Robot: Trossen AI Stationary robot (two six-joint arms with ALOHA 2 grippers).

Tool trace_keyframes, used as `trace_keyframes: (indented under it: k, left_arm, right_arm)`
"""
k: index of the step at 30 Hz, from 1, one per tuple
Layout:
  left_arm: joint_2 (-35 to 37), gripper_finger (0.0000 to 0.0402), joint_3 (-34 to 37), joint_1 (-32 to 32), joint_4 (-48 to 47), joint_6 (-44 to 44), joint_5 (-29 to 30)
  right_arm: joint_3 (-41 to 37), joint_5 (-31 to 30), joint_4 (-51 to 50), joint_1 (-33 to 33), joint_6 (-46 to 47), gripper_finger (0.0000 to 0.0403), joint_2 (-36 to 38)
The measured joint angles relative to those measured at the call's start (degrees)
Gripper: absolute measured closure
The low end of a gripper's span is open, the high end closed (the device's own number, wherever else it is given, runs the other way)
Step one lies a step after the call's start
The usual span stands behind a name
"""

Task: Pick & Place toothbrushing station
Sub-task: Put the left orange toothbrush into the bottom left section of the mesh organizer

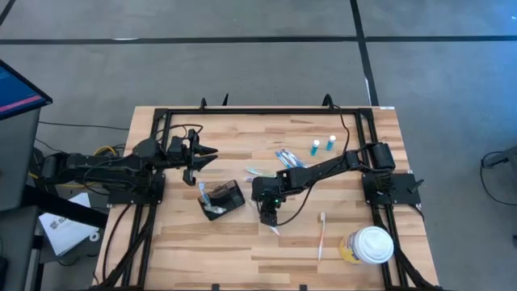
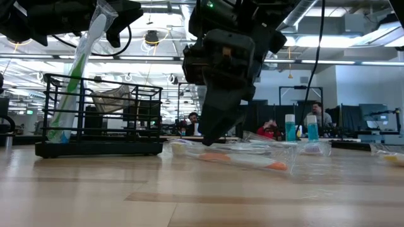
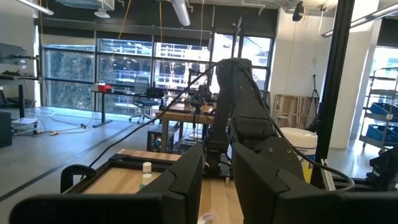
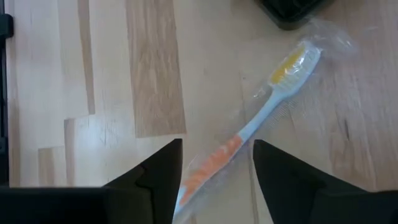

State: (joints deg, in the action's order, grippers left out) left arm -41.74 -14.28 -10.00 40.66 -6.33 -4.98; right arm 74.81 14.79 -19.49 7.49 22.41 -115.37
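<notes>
The toothbrushing station (image 1: 223, 198), a small black wire holder box, stands on the table's middle with a white-and-green toothbrush (image 2: 79, 69) leaning upright in it. Just right of it my right gripper (image 4: 217, 180) points down at the table, open. Its fingers stand on either side of the orange part of the handle of a wrapped toothbrush (image 4: 264, 109) that lies flat on the wood. That toothbrush's yellow bristle end points at the station's corner (image 4: 289, 9). My left gripper (image 1: 203, 153) hangs above the table's left half, open by a narrow gap, with nothing between its fingers (image 3: 186, 186).
More wrapped toothbrushes (image 1: 287, 158) lie behind the right arm, and one (image 1: 321, 234) lies nearer the front. Two small white-capped blue bottles (image 1: 322, 145) stand toward the back, right of centre. A white-lidded yellowish cup (image 1: 371, 245) stands at the front right corner. A black frame (image 1: 258, 111) edges the table.
</notes>
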Motion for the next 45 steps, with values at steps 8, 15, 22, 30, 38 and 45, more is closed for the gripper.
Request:
trace_keyframes:
  k: [8, 15, 22, 30, 38, 45]
  left_arm:
    - [0.0, 0.0321, 0.0, 0.0, 0.0, 0.0, 0.0]
    - [0.0, 0.0321, 0.0, 0.0, 0.0, 0.0, 0.0]
    - [0.0, 0.0321, 0.0, 0.0, -0.3, 0.0, 0.0]
    - [0.0, 0.0321, 0.0, 0.0, -1.2, 0.0, 0.0]
    - [0.0, 0.0321, 0.0, 0.0, -2.1, 0.0, 0.1]
    - [0.0, 0.0321, 0.0, 0.0, -2.2, 0.0, 0.1]
  right_arm:
    - [0.0, -4.0, 0.0, 0.9, 1.6, 0.0231, -0.2]
    - [0.0, -7.4, -0.2, 1.4, 1.7, 0.0246, -0.2]
    - [0.1, -8.7, 0.6, 2.3, 2.3, 0.0259, -1.5]
    - [2.7, -7.5, 0.0, 2.4, 3.1, 0.0263, -6.5]
    - [7.8, -9.3, -6.1, 2.4, 2.2, 0.0355, -9.2]
    - [10.1, -13.1, -9.2, 2.9, -0.5, 0.0397, -8.9]
